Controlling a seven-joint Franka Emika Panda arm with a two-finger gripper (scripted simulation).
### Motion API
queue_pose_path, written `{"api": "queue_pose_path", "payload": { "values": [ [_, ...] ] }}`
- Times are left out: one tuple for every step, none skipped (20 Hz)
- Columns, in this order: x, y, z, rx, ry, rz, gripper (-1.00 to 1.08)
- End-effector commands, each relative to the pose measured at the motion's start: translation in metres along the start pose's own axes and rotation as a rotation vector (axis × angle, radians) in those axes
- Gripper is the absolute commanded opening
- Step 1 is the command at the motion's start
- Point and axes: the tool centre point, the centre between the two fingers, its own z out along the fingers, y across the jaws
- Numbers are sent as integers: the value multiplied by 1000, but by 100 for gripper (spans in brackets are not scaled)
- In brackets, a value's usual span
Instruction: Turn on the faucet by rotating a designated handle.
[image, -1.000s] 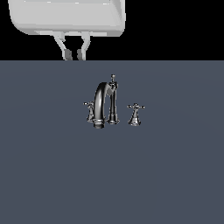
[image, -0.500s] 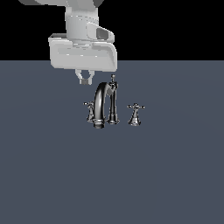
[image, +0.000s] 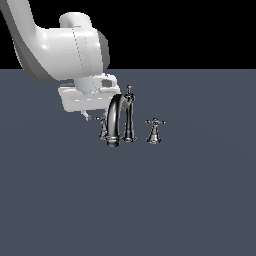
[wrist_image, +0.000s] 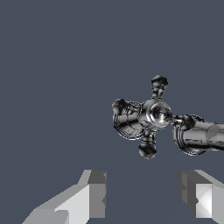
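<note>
I see counter (image: 190, 200), flat slate grey. Arm (image: 55, 50) hangs just above faucet (image: 120, 120). Faucet upright mid-counter. Pincer (wrist_image: 142, 197) spread wide, holding nothing, clear of cross handle (wrist_image: 146, 117), one at exterior view's left of spout (image: 115, 117). Other handle (image: 154, 130) beyond post (image: 129, 115).

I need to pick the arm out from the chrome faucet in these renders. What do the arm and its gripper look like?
The glossy white arm has rounded, bulbous links with a grey band at a joint. Its white boxy gripper ends in two blocky, angular fingers with grey faces. No cables, markings or logos are visible.
</note>
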Motion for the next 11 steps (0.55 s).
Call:
{"api": "queue_pose_path", "payload": {
  "values": [
    [39, 73, 21, -79, 81, -25, 94],
    [42, 70, 34, -93, 77, -90, 97],
    [56, 30, 50, -71, 111, -182, 93],
    [51, -8, 37, -57, 132, -239, 93],
    [57, -16, 39, -86, 157, -329, 96],
    [63, -17, 41, -116, 178, -390, 94],
    [61, -40, 46, -65, 194, -458, 62],
    [61, -77, 47, -45, 214, -554, 87],
    [46, -125, 38, -30, 229, -625, 87],
    [39, -150, 38, -23, 247, -714, 32],
    [48, -122, 39, -49, 242, -690, 28]
  ]
}}
